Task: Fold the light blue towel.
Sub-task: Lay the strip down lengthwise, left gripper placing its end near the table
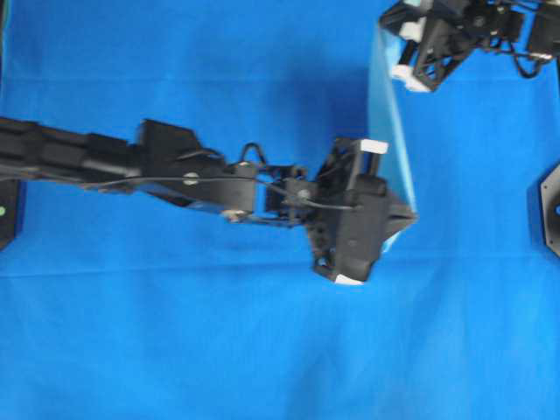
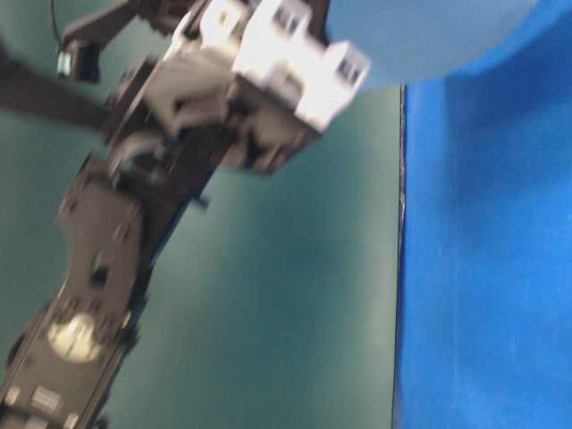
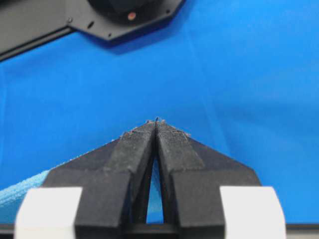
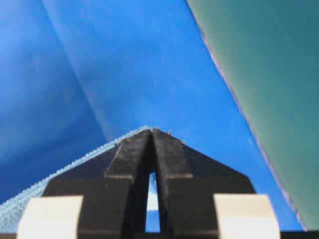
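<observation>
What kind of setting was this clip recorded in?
Probably a lab tabletop rig, not a home: a table draped in a royal-blue cloth, a plain teal backdrop, and two black robot arms, each claw (left, right) pinching the light blue towel.

A large royal-blue cloth (image 1: 219, 341) lies spread flat over the table, covering nearly all of the top in the overhead view. In the table-level view the cloth's straight edge runs beside the plain teal backdrop. Black arm base plates (image 1: 549, 208) sit at the table's left and right edges.
</observation>
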